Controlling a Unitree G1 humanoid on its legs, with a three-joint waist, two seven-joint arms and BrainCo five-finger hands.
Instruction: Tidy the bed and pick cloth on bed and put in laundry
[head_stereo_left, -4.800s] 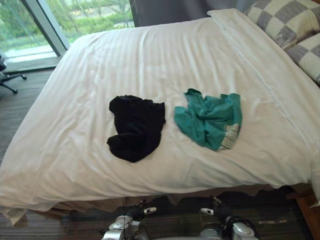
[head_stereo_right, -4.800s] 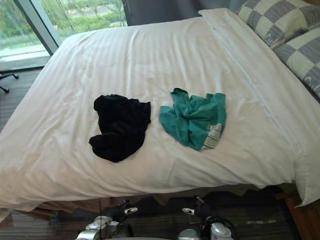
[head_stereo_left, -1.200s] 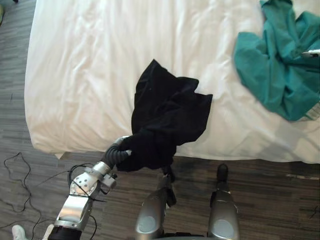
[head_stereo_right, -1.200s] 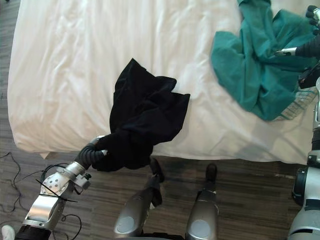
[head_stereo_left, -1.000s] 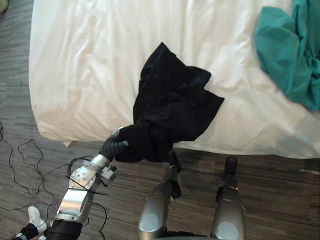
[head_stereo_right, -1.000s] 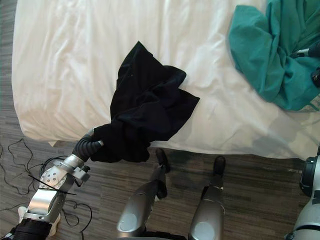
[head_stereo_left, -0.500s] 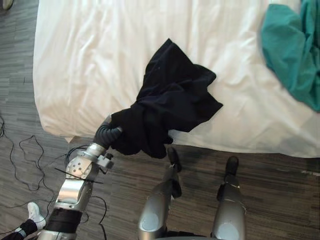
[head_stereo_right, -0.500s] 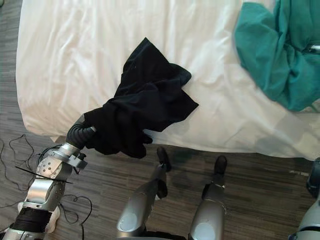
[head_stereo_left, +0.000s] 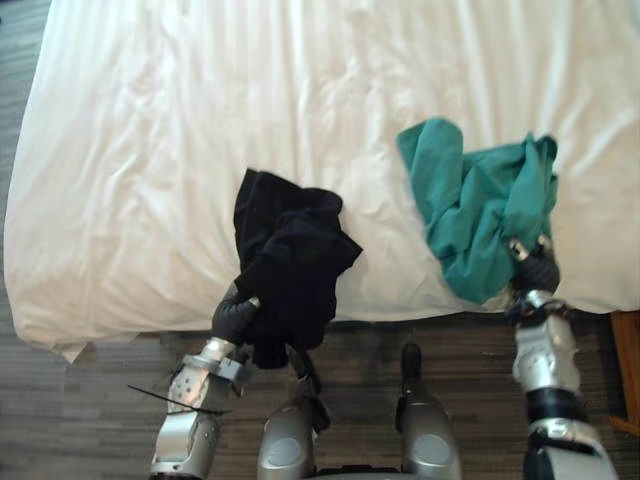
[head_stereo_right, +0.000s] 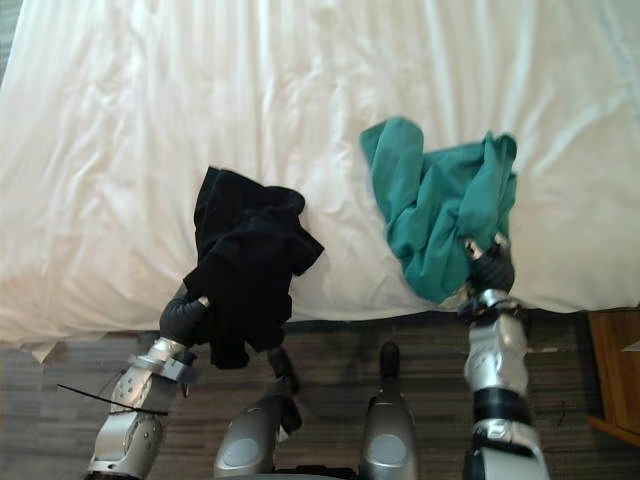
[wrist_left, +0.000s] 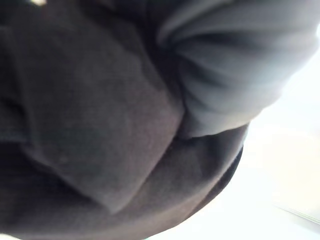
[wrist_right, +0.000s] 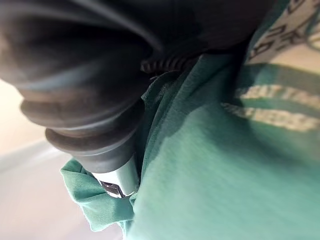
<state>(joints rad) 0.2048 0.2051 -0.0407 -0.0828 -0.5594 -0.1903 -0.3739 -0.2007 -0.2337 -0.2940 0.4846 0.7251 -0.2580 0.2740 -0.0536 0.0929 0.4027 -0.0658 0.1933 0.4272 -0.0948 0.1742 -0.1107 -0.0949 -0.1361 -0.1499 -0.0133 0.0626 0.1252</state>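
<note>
- Black cloth (head_stereo_left: 290, 250) is bunched over the left hand (head_stereo_left: 234, 318) at the near edge of the bed (head_stereo_left: 150, 150). Its upper part lies on the white cover. Its lower end hangs past the edge, above the dark wood floor (head_stereo_left: 80, 410).
- That hand's dark ribbed cover shows just below the bundle. One silver finger end shows on the fabric, but the rest of the part that would grip is buried in it, also in the left wrist view, so I cannot tell whether it is clamped or loose.
- Green cloth (head_stereo_left: 470, 210) lies crumpled on the cover to the right of the black one, well apart from it. Its lower folds are gathered down toward the near edge.
- At that lower end sits the right hand (head_stereo_left: 537, 272), curled into the green fabric, with two silver finger ends showing above the dark cover.
- In the right wrist view one finger (wrist_right: 119, 176) is pressed against the green folds, which bunch around it. A pale striped band of the same garment shows beside it.
- Wrinkles and long stripes run across the white bed cover around both garments.
</note>
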